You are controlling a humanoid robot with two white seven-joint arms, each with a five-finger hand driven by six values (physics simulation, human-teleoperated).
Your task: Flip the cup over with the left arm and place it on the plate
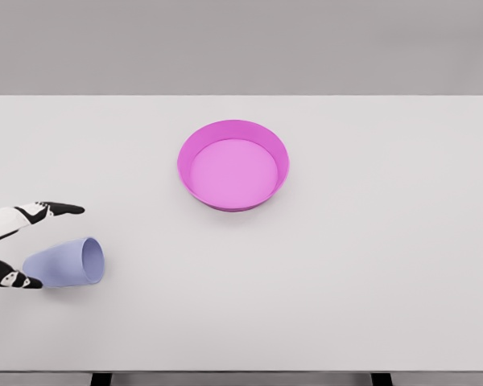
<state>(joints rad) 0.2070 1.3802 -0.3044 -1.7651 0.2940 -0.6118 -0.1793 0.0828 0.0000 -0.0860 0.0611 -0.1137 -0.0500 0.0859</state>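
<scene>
Head view: a white tabletop [370, 265] fills the frame against a plain grey wall, with a pink plate [233, 165] near centre, toward 12 o'clock. The lavender cup [64, 263] lies on its side at 8 o'clock, mouth facing 3 o'clock. The left hand [16, 245] straddles its base, fingers [60, 208] spread apart, contact unclear.

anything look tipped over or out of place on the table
Yes: the pale blue plastic cup lies on its side near the table's left edge, its open mouth facing right, instead of standing. The left robot hand sits around its base end, fingers spread. The round pink plate is empty and sits flat. Nothing is spilled.
</scene>
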